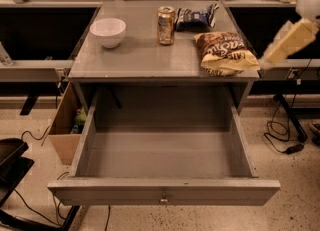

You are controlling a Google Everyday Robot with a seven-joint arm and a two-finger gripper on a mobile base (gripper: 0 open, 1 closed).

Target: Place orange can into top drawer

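The orange can (pixel 166 25) stands upright at the back middle of the grey table (pixel 140 60), with its silver top showing. The top drawer (pixel 162 191) is pulled fully open below the tabletop, and its inside is bare. My gripper (pixel 286 42) is a blurred cream shape at the right edge of the camera view. It hangs in the air just right of the table's right edge, well apart from the can and above drawer height. It holds nothing that I can see.
A white bowl (pixel 108 31) sits left of the can. A blue snack bag (pixel 196 17) lies right behind the can and a brown chip bag (pixel 225 52) at the table's right front. A cardboard box (pixel 62 130) stands under the table's left side. Cables (pixel 285 135) lie on the floor at the right.
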